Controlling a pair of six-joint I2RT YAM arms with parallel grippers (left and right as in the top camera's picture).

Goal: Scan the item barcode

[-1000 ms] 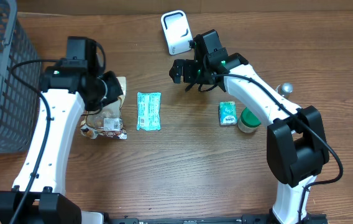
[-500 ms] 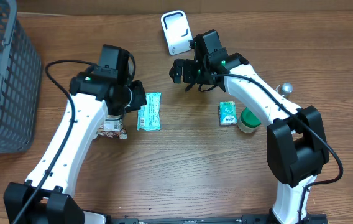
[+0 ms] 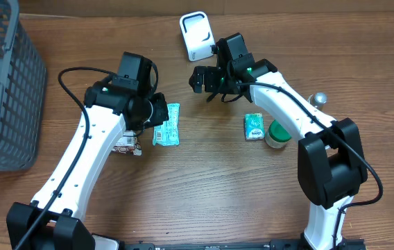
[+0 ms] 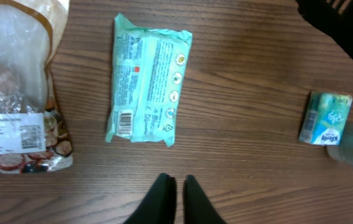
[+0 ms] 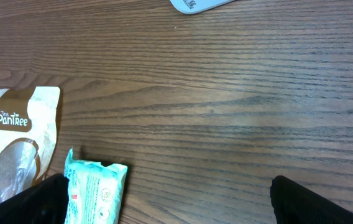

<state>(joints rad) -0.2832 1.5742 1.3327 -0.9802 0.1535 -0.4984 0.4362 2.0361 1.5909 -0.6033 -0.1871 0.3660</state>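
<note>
A teal wipes packet (image 3: 166, 123) lies flat on the wooden table, label side up, its barcode (image 4: 125, 122) showing at the near left corner. My left gripper (image 3: 157, 112) hovers at the packet's left edge; in the left wrist view it (image 4: 176, 186) is shut on nothing, just short of the packet (image 4: 146, 87). A white scanner (image 3: 195, 35) lies at the back. My right gripper (image 3: 206, 82) hangs below the scanner, open and empty (image 5: 170, 205), with the packet's end (image 5: 92, 193) by its left finger.
A clear snack bag (image 3: 127, 143) lies left of the packet, partly under my left arm. A small blue tissue pack (image 3: 254, 126) and a green-lidded jar (image 3: 278, 133) sit at the right. A grey mesh basket (image 3: 3, 90) stands at the far left.
My left arm has swung right, from above the snack bag to the teal packet's left edge. The right arm has not moved.
</note>
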